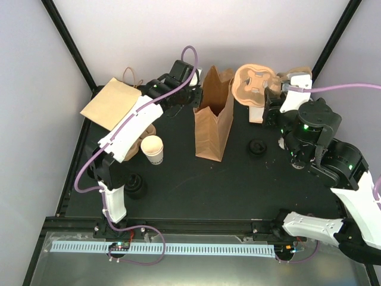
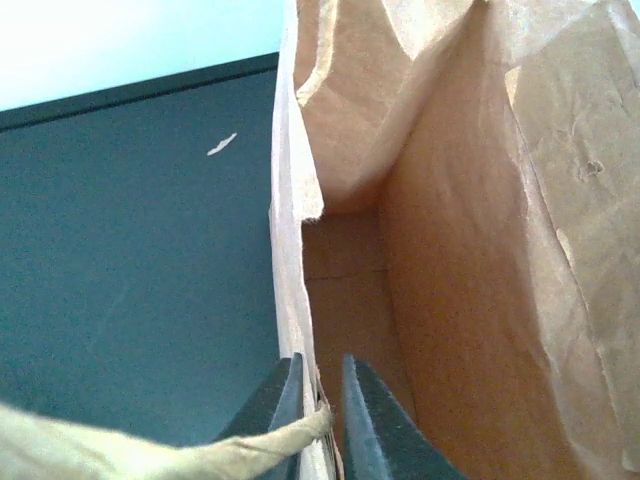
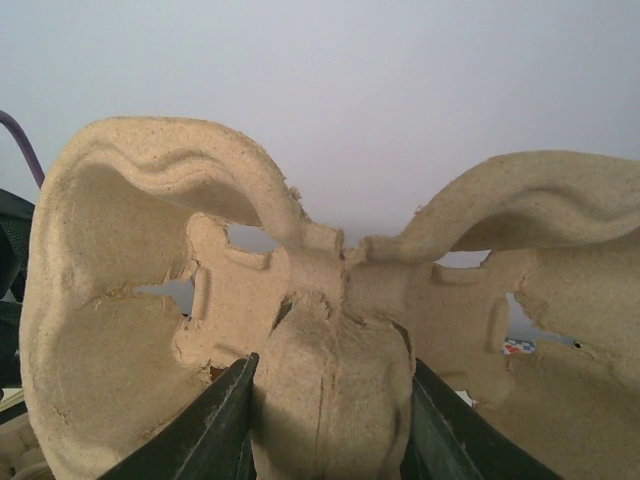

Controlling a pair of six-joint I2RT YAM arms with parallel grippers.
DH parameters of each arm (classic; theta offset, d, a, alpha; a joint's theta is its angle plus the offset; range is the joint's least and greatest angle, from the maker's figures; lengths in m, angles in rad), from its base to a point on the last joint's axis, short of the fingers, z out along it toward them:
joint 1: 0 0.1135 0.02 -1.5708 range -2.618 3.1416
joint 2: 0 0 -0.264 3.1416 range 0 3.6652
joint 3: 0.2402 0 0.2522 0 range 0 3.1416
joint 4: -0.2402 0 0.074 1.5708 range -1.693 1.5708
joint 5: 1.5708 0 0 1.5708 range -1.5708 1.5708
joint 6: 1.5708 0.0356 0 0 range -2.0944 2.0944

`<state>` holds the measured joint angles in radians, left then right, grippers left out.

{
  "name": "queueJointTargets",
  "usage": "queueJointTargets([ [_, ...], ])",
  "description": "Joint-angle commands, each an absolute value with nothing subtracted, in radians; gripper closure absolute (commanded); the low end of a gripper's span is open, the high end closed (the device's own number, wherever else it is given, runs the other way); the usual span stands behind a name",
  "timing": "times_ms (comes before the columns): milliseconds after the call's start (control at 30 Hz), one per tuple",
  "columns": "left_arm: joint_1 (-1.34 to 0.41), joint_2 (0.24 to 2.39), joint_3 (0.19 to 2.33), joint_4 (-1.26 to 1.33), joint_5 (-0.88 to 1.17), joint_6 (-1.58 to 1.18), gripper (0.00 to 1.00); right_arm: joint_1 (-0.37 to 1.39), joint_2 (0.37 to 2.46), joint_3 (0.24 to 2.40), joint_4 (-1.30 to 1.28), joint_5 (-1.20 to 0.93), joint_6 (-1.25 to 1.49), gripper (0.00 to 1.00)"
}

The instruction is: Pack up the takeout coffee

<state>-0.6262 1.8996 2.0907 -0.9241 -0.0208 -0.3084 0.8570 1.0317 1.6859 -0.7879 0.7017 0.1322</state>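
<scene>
Here, left tool [image 2: 320, 375] tight on the paper bag [image 2: 460, 280] rim, right tool [image 3: 332, 385] tight around the cup carrier [image 3: 130, 300].

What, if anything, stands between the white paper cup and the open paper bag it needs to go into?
Nothing visible does. The white paper cup stands left of the paper bag, with only black table between them. The bag's mouth is open, and the left gripper pinches its left wall at the rim.

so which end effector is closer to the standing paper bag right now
Left. The left end effector is at the paper bag rim, fingers on either side of its wall. The right end effector is off to the bag's right, clamped on the cup carrier.
</scene>
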Motion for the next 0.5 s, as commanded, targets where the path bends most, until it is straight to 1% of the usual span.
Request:
queueJointTargets([
  [0,-0.631,1.876,2.134,-0.965,-0.037,-0.263,0.94,0.853,1.035,1.698,-0.769,0.727,0.120,0.62],
  [33,-0.632,1.867,2.135,-0.972,-0.036,-0.250,0.98,0.854,1.035,1.700,-0.774,0.719,0.126,0.62],
  [67,-0.632,1.857,2.135,-0.977,-0.036,-0.236,0.98,0.853,1.036,1.703,-0.782,0.710,0.130,0.62],
  [267,-0.631,1.761,2.112,-1.016,-0.066,-0.109,0.99,0.854,1.053,1.719,-0.838,0.622,0.155,0.63],
  [367,-0.632,1.691,2.043,-0.991,-0.074,-0.049,0.98,0.854,1.062,1.718,-0.863,0.576,0.177,0.63],
  [467,-0.632,1.615,1.928,-0.934,-0.074,-0.008,0.98,0.853,1.065,1.709,-0.875,0.543,0.201,0.63],
])
